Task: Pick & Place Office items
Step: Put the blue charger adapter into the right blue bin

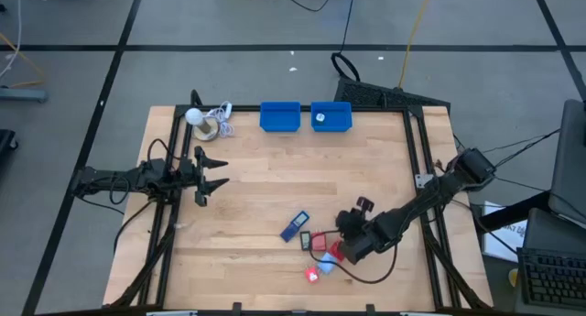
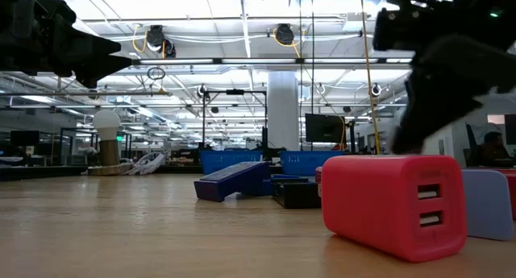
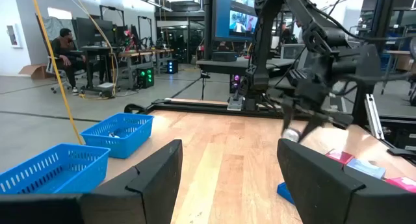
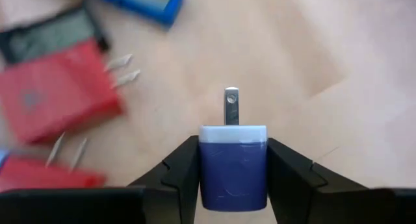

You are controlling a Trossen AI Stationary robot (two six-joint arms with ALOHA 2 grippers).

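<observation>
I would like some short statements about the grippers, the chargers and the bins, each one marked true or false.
1. The right gripper grips a blue charger. True.
2. The left gripper holds a red charger. False: its fingers are open and hold nothing.
3. Two blue bins stand at the table's far edge. True.
4. The red charger in the low view shows two ports. True.
5. The white ball lies inside a bin. False: it lies on the table, left of the bins.

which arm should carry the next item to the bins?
Right, probably. Its tool is already shut on a blue charger plug above the item cluster. The left tool hangs open and empty at the table's left, far from the pieces.
</observation>
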